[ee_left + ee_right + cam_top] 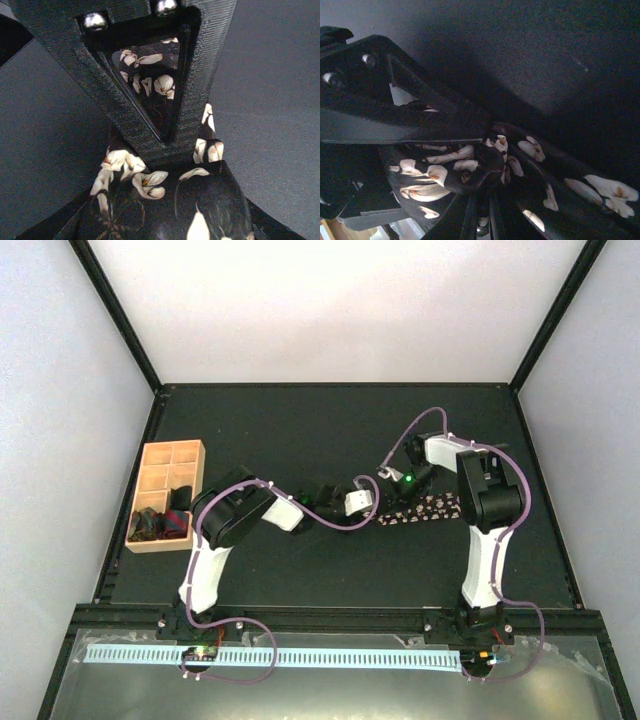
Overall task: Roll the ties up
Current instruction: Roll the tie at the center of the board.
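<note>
Most of the rolling is remaining to be done. The left gripper [167,145] is pinching the tie [432,507] with its tips closed, the fabric spreading out just below them. The right gripper [480,150] appears to be clamping a small curled end at its fingertips. Beyond that curl the tie is lying flat, trailing away from both grippers, so the roll is only beginning.

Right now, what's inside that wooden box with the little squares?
In the wooden tray's near compartments sit dark cloth bundles, one showing some red. The far compartments look bare. Whatever lies under the bundles is covered, and they are too small to tell apart.
</note>
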